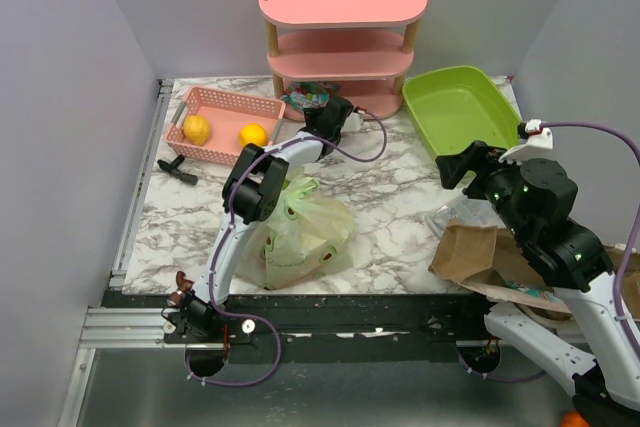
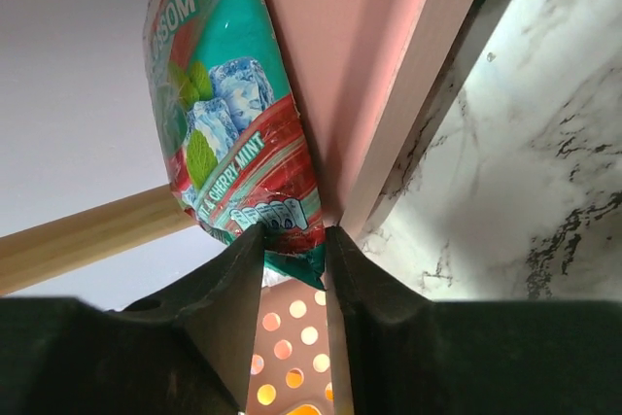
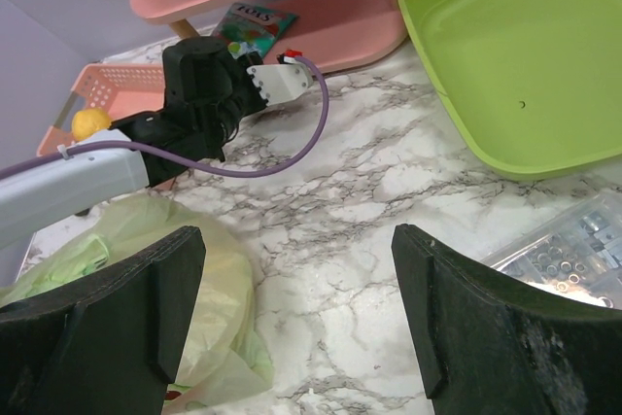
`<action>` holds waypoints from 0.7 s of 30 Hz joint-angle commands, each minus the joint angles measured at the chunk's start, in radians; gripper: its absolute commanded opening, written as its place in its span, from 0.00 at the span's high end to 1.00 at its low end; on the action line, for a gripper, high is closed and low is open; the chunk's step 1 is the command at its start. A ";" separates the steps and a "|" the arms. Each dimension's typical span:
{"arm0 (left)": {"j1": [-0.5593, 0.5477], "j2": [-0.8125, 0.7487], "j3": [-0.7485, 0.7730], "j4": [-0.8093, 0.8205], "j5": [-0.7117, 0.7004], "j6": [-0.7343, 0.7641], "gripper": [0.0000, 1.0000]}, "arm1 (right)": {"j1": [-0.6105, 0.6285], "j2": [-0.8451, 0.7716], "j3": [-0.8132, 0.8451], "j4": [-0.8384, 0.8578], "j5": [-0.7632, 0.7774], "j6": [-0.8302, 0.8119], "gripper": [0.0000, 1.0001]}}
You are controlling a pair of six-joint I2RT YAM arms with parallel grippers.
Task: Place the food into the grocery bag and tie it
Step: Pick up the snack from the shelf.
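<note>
A teal-and-red snack packet [image 2: 233, 143] stands against the pink shelf's lowest board [image 2: 379, 65], at the shelf's left foot in the top view [image 1: 312, 97]. My left gripper [image 2: 293, 240] is closing on the packet's lower edge, which is not yet pinched between both fingertips. The pale-green grocery bag [image 1: 300, 232] lies slumped on the marble near the left arm, with something red inside showing through; it also shows in the right wrist view [image 3: 146, 279]. My right gripper [image 3: 296, 269] hangs open above bare marble, right of the bag, with nothing between its fingers.
A pink basket [image 1: 225, 99] at the back left holds two yellow-orange fruits [image 1: 197, 129]. A lime-green tray [image 1: 455, 107] sits at the back right. A brown paper bag [image 1: 475, 252] lies under the right arm, beside a clear plastic container [image 3: 569, 250]. A black tool [image 1: 177, 169] lies at the left edge.
</note>
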 commanded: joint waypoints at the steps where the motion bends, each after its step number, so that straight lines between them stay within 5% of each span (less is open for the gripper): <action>1: 0.006 0.033 0.047 0.047 0.046 0.008 0.80 | -0.002 0.005 -0.005 0.022 0.000 -0.017 0.14; 6: 0.008 0.040 0.075 0.014 0.055 0.004 1.00 | -0.002 0.011 -0.004 0.022 -0.004 -0.020 0.14; 21: -0.025 -0.160 -0.125 -0.098 0.063 -0.066 1.00 | -0.002 -0.007 0.038 -0.006 -0.029 0.025 0.15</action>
